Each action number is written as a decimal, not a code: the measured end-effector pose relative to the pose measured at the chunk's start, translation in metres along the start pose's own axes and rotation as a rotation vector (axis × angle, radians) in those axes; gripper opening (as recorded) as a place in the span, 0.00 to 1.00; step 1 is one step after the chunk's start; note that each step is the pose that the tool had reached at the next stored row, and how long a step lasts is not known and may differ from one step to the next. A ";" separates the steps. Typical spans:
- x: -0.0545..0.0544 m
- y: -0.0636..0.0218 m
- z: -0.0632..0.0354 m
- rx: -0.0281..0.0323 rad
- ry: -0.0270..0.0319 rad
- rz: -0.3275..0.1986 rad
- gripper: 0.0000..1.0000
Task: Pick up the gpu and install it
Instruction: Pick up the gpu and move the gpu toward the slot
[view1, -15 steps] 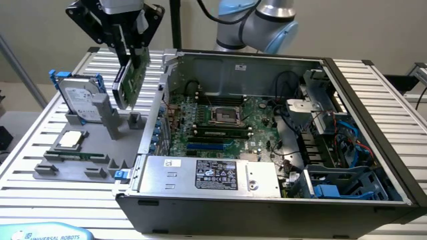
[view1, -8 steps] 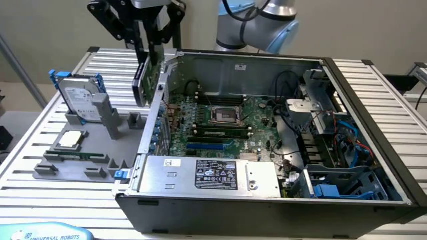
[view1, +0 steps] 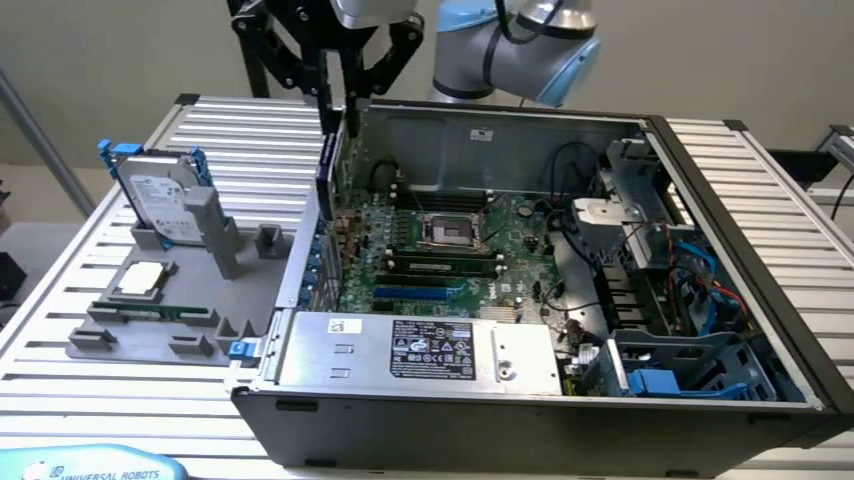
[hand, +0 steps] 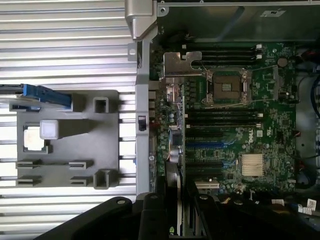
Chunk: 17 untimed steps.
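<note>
While the gripper (view1: 334, 105) hangs over the case (view1: 534, 425), its two black fingers are clamped on the upper edge of the gpu (view1: 328, 165). The gpu is a thin flat card, held upright and seen edge-on, dark with a bluish sheen. It stands just inside the case wall that faces the fixture (view1: 120, 345), above the edge of the motherboard (view1: 501, 235). Whether its lower edge touches a slot cannot be told. In the wrist view the gripper (hand: 177, 220) shows as dark angular links on either side of the gpu (hand: 175, 182), which appears as a narrow strip.

The case is a dark steel box lying on its side, open upward. The motherboard inside is green and densely studded, with a square metal-framed socket (view1: 447, 232) near its middle and long black slots beside it. A power supply (view1: 414, 350) (matte silver sheet metal, black label) fills the case corner nearest the fixture.

The fixture is a grey moulded tray just beside the case. It carries a hard drive (view1: 167, 205), silver-faced in a blue frame and standing on edge, and a narrow green memory stick (view1: 147, 308). Case and fixture rest on a table (view1: 80, 390) of ribbed aluminium slats.
</note>
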<state>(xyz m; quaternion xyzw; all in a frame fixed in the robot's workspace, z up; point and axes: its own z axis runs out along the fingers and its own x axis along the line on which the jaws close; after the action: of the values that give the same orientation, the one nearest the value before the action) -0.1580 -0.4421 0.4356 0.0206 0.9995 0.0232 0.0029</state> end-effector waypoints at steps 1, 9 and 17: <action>-0.005 0.0001 0.0012 0.0011 -0.0001 0.000 0.27; -0.041 0.0012 0.0120 0.0067 -0.0002 0.000 0.27; -0.077 0.0056 0.0256 0.0094 -0.0004 0.000 0.27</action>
<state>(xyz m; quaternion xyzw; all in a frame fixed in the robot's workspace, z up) -0.0804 -0.4385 0.4107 0.0206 0.9996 0.0184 0.0031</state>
